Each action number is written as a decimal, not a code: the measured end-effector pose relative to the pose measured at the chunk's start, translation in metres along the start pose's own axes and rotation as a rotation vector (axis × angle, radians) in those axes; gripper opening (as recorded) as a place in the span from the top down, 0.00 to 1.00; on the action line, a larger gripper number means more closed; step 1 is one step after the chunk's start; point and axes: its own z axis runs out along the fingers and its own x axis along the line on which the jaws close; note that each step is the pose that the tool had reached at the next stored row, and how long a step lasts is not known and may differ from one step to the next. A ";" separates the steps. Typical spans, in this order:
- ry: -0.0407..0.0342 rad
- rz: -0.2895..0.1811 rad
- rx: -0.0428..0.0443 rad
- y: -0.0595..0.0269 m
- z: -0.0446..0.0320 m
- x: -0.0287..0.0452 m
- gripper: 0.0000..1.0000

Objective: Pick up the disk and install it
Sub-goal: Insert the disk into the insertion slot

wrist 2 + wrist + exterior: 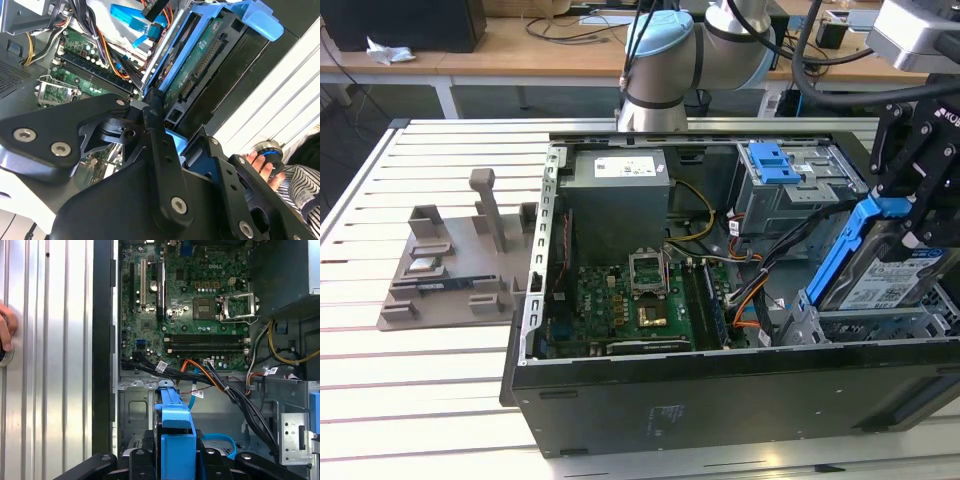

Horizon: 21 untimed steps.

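Hand (912, 215) clamped on the disk (885, 272), held tilted over the drive bay (840, 325) at 4 o'clock of the open case (720, 375) in the exterior view. Seating it well likely calls for squaring the blue rails to the bay guides and easing down slowly, clear of the cables (235, 395).

Glossy blue plastic on disk (882, 272); matt black metal case (720, 400).

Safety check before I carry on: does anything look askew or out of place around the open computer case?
The disk, clamped in the gripper, hangs steeply tilted in the case at the exterior view's right, not seated flat. Also, a person's hand is at the slatted table right beside it.
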 end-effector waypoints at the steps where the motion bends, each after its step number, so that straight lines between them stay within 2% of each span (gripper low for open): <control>1: 0.0001 0.000 0.0000 0.0000 0.0000 0.0000 0.63; 4: 0.0001 0.000 0.0000 0.0000 0.0001 0.0000 0.62; 5: 0.0000 0.000 0.0000 0.0000 0.0003 0.0000 0.55; 8: 0.0000 0.000 0.0000 0.0000 0.0004 0.0000 0.55; 9: 0.0000 0.000 0.0000 0.0000 0.0004 0.0000 0.57; 14: -0.0001 0.000 0.0000 0.0000 0.0006 0.0000 0.88; 21: -0.0001 0.000 0.0000 0.0000 0.0010 0.0000 0.89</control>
